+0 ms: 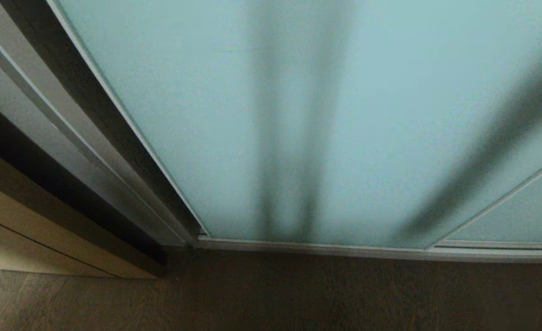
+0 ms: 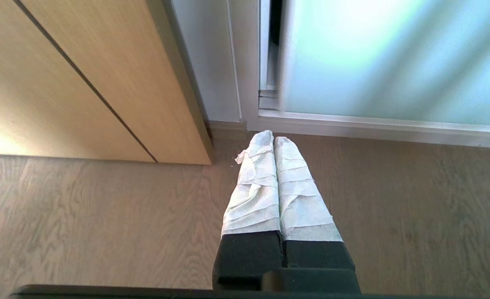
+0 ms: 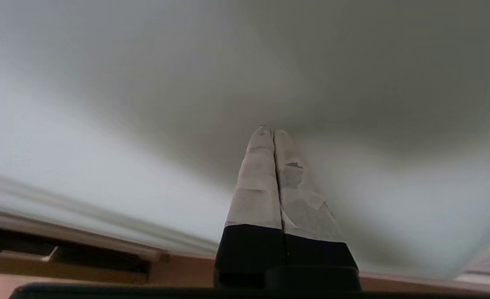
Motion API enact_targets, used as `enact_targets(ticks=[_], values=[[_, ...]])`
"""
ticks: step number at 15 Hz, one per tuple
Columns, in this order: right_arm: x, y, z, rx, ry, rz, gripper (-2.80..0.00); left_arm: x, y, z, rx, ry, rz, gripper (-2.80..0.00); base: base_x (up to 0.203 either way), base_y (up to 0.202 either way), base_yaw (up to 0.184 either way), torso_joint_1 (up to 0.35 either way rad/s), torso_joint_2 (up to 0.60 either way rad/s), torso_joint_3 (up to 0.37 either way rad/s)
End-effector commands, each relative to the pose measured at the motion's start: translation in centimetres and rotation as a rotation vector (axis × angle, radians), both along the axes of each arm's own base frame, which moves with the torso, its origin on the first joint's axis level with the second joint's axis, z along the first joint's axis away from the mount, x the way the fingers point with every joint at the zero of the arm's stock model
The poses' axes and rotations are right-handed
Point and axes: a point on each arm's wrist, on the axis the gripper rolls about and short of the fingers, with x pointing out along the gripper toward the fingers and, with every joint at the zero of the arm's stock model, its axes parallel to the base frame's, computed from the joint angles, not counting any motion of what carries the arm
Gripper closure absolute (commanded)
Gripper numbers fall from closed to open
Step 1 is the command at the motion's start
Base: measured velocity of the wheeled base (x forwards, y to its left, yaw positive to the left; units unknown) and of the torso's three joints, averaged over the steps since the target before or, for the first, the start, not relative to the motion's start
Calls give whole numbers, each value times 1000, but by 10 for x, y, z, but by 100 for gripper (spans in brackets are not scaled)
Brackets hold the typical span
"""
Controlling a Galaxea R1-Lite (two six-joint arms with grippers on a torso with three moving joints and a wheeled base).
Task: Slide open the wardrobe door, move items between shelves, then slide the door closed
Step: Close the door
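Observation:
The sliding wardrobe door (image 1: 353,115), frosted pale teal glass in a thin silver frame, fills most of the head view and stands slightly open on its floor track. It also shows in the left wrist view as a pale pane (image 2: 394,58). My right gripper (image 3: 273,131) is shut with nothing in it, its taped fingers pointing at the frosted glass (image 3: 145,83) close ahead. My left gripper (image 2: 273,136) is shut and empty, hanging low over the wooden floor near the door's left corner. Neither arm shows in the head view. The items and shelves are hidden behind the door.
A tan wooden panel (image 1: 18,230) stands left of the door, also seen in the left wrist view (image 2: 83,74). A second glass panel (image 1: 519,211) overlaps at the lower right. A silver floor track (image 1: 367,250) runs along the brown wooden floor (image 1: 271,299).

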Motion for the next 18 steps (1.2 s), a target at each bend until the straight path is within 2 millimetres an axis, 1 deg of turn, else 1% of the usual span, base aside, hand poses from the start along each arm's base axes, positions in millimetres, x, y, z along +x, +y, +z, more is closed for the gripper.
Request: enact_targets(ticks=[1,5,8,12,15,18], values=[[17,-7,-7,16,33,12,0,0,0,0,0,1,0,0,0,0,0,0,0,0],[31,-6,-9,26,48,39,0,0,0,0,0,1,0,0,0,0,0,0,0,0],[30,-5,-13,31,59,43,0,0,0,0,0,1,0,0,0,0,0,0,0,0],[32,-2,-11,23,50,58,0,0,0,0,0,1,0,0,0,0,0,0,0,0],[22,12,-6,13,30,96,0,0,0,0,0,1,0,0,0,0,0,0,0,0],[15,27,-9,11,32,151,0,0,0,0,0,1,0,0,0,0,0,0,0,0]])
